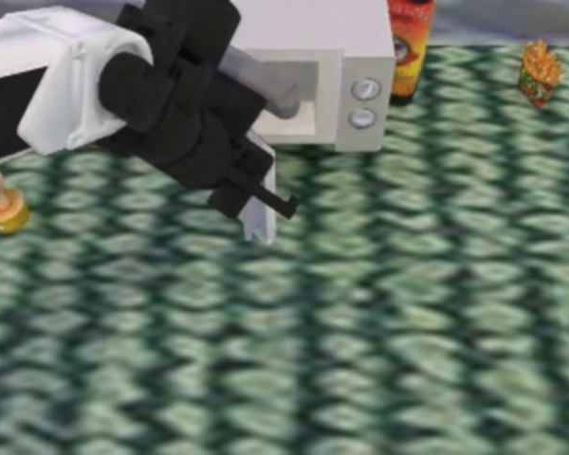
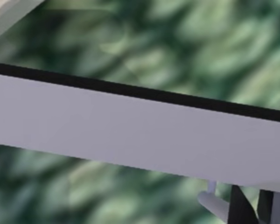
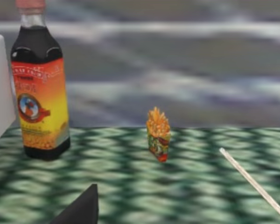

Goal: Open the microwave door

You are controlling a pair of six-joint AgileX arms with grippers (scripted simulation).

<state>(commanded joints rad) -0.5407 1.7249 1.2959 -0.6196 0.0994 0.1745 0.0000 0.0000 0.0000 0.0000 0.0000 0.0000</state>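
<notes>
A: Status on the door?

B: Boxy light-grey microwave (image 1: 308, 38) sits at the far edge of the green-patterned table (image 1: 408, 313), left of centre in the top view. Its flat light-grey door (image 1: 262, 194) is swung well out from the front; the cavity (image 1: 299, 109) is exposed and looks empty. I read the door as roughly square to the front face, edge-on to the overhead camera.

A: Left arm?

B: Black left pincer (image 1: 266, 194) is at the door's free edge, out in front of the oven. It looks clenched on the door edge or handle strip, fingers on either side of the panel. The left wrist view shows only a grey band with a black trim line (image 2: 140, 135), close up, and dark finger tips (image 2: 240, 210) at its lower corner.

A: Right arm?

B: Not in the top view, so parked off-frame. Its wrist view shows a dark tip (image 3: 81, 210) only; I can't tell if it's clenched or released.

A: Done then?

B: Mostly. The opening itself is achieved, judging by the exposed cavity. What's left: maybe a bit more swing, then release and back off.

A: Clutter?

B: Dark sauce bottle with orange label (image 3: 39, 88) just right of the oven, small fries carton (image 1: 539, 71) far right, yellow toy with a wooden peg (image 1: 2, 204) at left edge. None are near the door's arc.
</notes>
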